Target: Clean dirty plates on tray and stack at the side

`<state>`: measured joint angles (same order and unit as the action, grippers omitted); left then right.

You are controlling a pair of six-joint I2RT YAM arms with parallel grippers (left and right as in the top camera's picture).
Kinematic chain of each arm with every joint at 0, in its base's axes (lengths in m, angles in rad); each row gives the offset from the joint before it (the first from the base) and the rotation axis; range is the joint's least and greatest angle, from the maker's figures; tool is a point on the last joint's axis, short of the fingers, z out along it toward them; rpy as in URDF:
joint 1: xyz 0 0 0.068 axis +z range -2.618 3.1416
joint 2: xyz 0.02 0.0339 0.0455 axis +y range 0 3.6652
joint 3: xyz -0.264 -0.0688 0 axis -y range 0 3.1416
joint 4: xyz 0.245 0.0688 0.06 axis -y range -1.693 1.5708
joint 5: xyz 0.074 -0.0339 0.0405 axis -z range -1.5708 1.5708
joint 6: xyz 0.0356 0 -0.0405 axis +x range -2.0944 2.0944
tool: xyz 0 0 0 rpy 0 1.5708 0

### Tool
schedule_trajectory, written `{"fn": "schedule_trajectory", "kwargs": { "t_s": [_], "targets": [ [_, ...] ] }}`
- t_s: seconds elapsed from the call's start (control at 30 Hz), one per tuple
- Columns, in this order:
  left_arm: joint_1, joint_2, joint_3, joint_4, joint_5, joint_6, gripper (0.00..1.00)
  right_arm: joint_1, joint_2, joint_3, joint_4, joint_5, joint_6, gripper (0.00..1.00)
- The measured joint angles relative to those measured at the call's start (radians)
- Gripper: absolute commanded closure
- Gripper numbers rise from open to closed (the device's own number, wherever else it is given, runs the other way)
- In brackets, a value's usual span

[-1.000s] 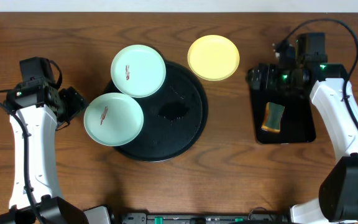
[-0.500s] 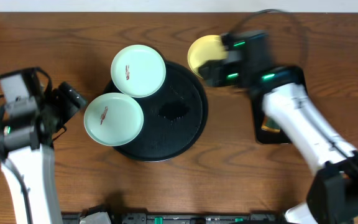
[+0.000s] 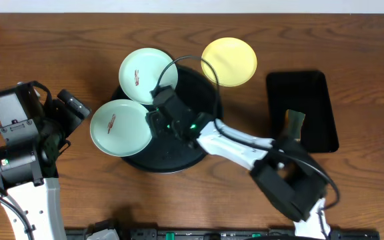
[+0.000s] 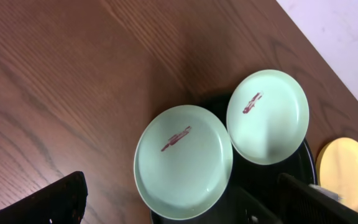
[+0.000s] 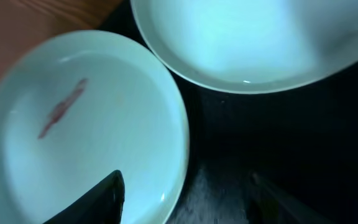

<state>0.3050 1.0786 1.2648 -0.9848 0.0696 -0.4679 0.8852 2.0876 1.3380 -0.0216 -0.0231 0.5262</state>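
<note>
The right fingers stood parted astride the rim of the nearer smeared mint plate, one over it, one over the black tray, while the left fingers gaped empty above the desk, both mint plates ahead of them.

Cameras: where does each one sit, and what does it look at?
Overhead: above the table, looking straight down at the tray, three plates, left arm and right arm.
Left wrist: on the left arm, looking slantwise at both green plates; open left pincer at the bottom.
Right wrist: on the right arm, close over the nearer green plate; right pincer at the bottom.
Shared: both wrists see that plate's smear.
</note>
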Motion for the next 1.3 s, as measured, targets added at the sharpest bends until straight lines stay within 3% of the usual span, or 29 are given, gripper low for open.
{"fn": "schedule_trajectory", "kwargs": {
  "t_s": [0.27, 0.43, 0.67, 0.73, 0.9, 1.3],
  "targets": [
    [0.000, 0.000, 0.000, 0.000, 0.000, 0.000, 0.04, 0.037, 0.063, 0.000, 0.063, 0.021, 0.009, 0.55],
    [0.000, 0.000, 0.000, 0.000, 0.000, 0.000, 0.03, 0.060, 0.063, 0.000, 0.063, 0.041, 0.014, 0.70],
    [0.000, 0.000, 0.000, 0.000, 0.003, -0.002, 0.03, 0.097, 0.063, 0.000, 0.024, 0.120, 0.015, 0.72],
    [0.000, 0.000, 0.000, 0.000, 0.003, -0.003, 0.03, 0.106, 0.063, 0.000, 0.019, 0.134, 0.014, 0.76],
    [0.000, 0.000, 0.000, 0.000, 0.003, -0.003, 0.03, 0.109, 0.063, 0.000, 0.002, 0.154, 0.014, 0.99],
    [0.000, 0.000, 0.000, 0.000, 0.003, -0.003, 0.03, 0.108, 0.053, 0.000, -0.006, 0.173, 0.018, 0.99]
  ]
}}
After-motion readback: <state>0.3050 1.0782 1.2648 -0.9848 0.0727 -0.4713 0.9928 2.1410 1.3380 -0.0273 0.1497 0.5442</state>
